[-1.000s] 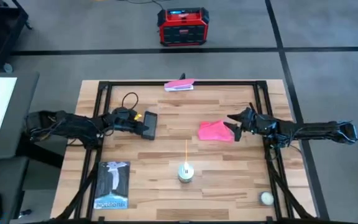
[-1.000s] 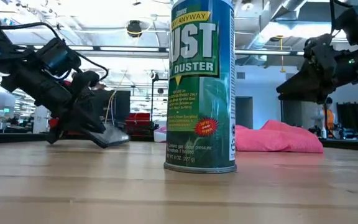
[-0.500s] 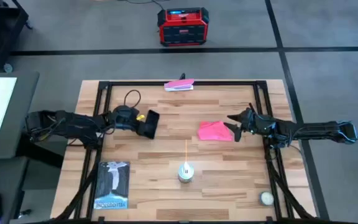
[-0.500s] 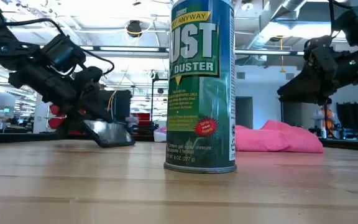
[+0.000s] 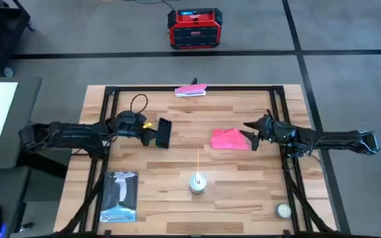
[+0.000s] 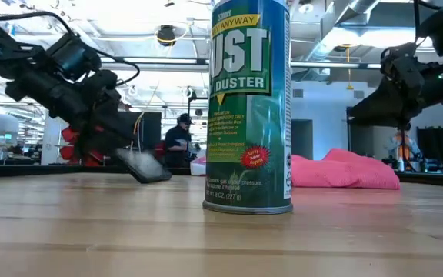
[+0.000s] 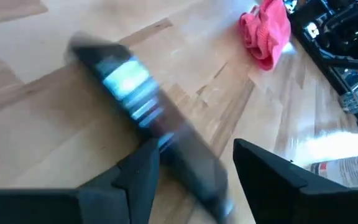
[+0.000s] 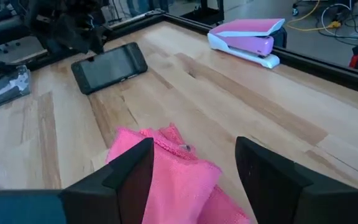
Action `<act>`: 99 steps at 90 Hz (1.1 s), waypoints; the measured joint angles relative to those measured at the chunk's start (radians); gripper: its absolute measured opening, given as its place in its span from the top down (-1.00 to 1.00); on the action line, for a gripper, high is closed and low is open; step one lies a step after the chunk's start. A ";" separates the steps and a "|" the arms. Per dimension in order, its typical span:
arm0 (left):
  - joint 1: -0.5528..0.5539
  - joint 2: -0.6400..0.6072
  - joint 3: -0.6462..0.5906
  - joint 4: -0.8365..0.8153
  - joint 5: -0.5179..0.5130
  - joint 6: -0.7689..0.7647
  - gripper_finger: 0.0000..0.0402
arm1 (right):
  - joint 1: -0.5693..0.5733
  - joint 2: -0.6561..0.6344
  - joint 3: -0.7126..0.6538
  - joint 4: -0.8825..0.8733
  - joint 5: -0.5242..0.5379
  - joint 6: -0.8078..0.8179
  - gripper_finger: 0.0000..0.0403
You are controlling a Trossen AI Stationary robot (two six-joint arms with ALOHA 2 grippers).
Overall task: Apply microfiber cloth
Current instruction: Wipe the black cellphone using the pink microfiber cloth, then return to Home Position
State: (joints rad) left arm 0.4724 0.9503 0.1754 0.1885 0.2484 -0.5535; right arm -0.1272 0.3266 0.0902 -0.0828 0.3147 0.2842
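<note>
The pink microfiber cloth [image 5: 229, 139] lies in a soft bunched heap on the wooden table [image 5: 243, 185], a little behind the green duster can [image 5: 197, 183] and off to its right side. The right gripper [image 5: 251, 134] hangs just beside the cloth's right edge. Its two fingers are spread wide apart with nothing between them, and in the right wrist view the cloth [image 8: 173, 180] shows in the gap below them.

The left gripper [image 5: 156, 134] is behind the can and off to its left. It has just let go of the black phone [image 5: 163, 133], and its fingers are open. In the low view the phone [image 6: 146, 165] looks tilted, with its lower end at the table, though that view is a bit blurry. The phone and the cloth are well apart.

A pink-and-white stapler [image 5: 191, 90] sits at the far edge of the table, straight behind the can. A magazine [image 5: 120, 196] lies left of the can, near the front edge.
</note>
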 joint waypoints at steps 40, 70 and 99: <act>-0.002 -0.420 0.000 -0.325 0.039 0.162 0.17 | -0.002 -0.183 0.001 -0.145 -0.055 -0.021 0.02; -0.008 -0.656 0.000 -0.505 -0.011 0.244 0.95 | -0.058 -0.250 0.003 -0.158 -0.064 -0.045 0.73; -0.008 -0.786 0.000 -0.508 -0.129 0.282 1.00 | -0.058 -0.324 -0.007 -0.113 -0.076 -0.113 0.99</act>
State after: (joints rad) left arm 0.4644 0.1639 0.1757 -0.3199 0.1193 -0.2718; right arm -0.1856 0.0021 0.0829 -0.1954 0.2386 0.1707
